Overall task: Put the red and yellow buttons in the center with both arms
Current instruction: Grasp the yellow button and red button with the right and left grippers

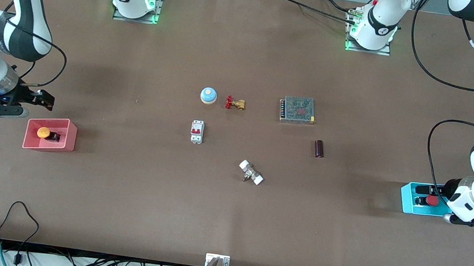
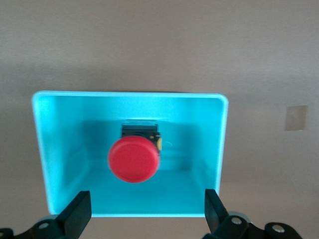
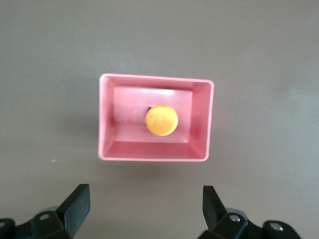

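Right gripper point(image 1: 46, 100), jaws spread, hangs beside the pink bin point(image 1: 68, 134) holding the yellow button point(image 1: 44, 132); at the table's point(image 1: 228, 212) other end the left gripper point(image 1: 468, 220), jaws spread, hangs over the cyan bin point(image 1: 407, 201) holding the red button point(image 1: 433, 200). Bin walls could catch descending jaws; round caps may slip. No legible writing.
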